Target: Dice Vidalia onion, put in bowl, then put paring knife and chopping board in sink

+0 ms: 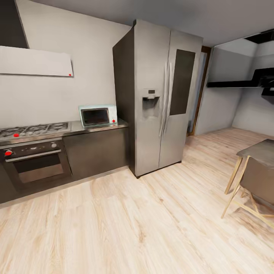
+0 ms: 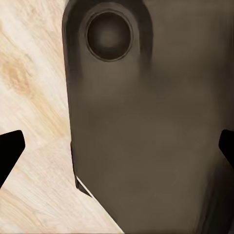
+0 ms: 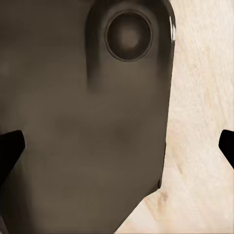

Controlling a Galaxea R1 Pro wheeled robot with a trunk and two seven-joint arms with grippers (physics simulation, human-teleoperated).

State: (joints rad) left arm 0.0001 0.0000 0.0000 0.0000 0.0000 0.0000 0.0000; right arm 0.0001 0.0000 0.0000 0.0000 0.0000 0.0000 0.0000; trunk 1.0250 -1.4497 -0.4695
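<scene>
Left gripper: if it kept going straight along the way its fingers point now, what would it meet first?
Most likely the dark robot body panel directly ahead of the left gripper, between its spread fingertips; the wooden floor lies beyond. Depth is unclear.

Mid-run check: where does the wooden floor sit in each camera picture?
Head view: the wooden floor spans the lower half, below the fridge.
Left wrist view: pale planks beside the robot's dark body.
Right wrist view: planks beside that body.
Shared landmark: the floor itself.
</scene>
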